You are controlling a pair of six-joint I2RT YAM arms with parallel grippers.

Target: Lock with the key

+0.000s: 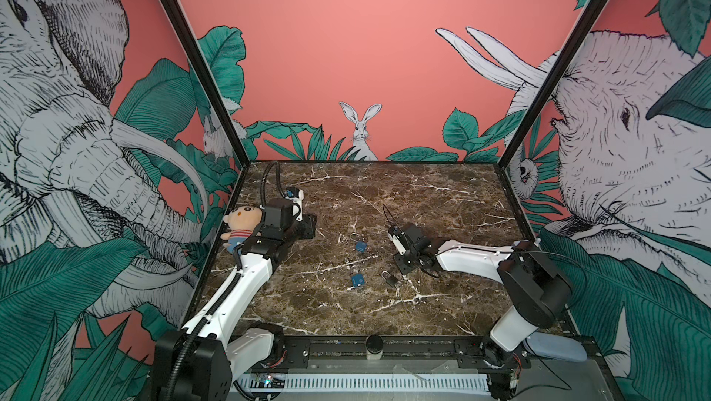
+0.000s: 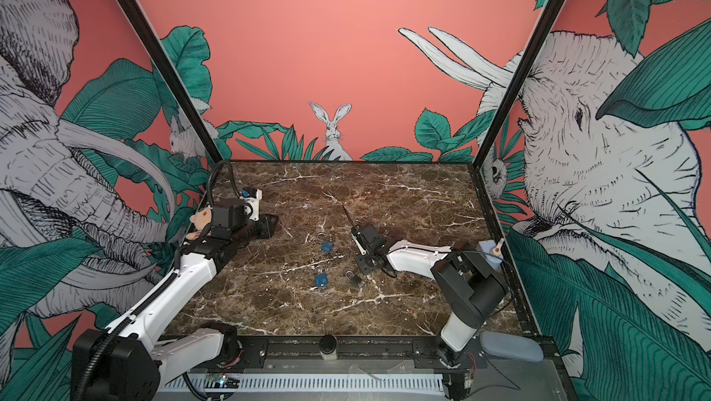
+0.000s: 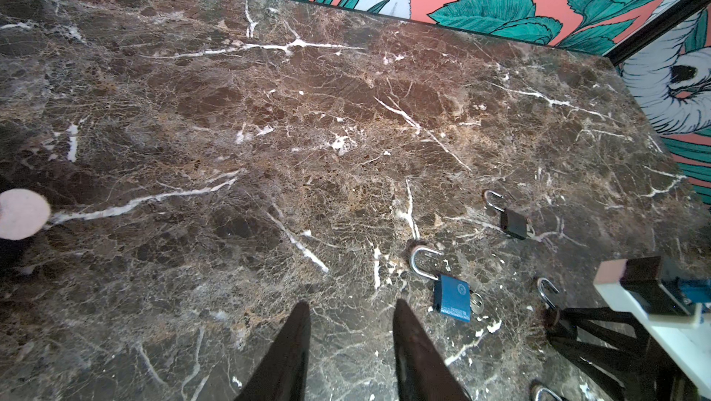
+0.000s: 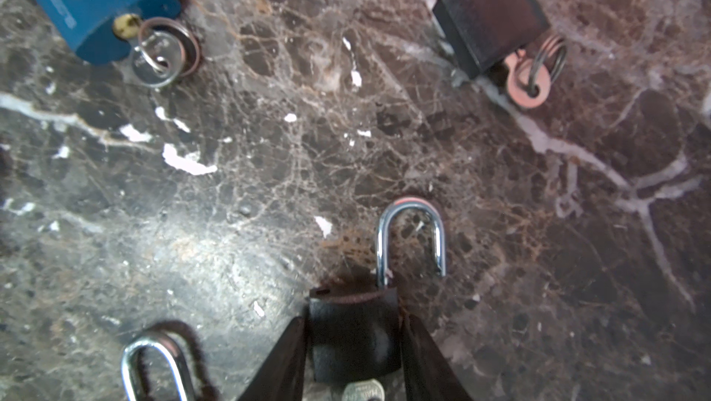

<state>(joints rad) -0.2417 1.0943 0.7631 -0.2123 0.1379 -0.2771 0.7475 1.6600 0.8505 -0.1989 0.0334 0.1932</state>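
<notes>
Brown marble surface with white veins; plush bear in striped shirt at its left edge; pink walls printed with 1 rabbit, elephants and green leaves; grey-blue pad at front right

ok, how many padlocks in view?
5. Far blue padlock, near blue padlock, two black padlocks lying loose; fifth padlock between fingers of right gripper. Arms may hide more.

Markings: none I can read.
Blue padlock bears a round emblem and a lettering line, both blurred; key in the black padlock has stamped letters, illegible.
</notes>
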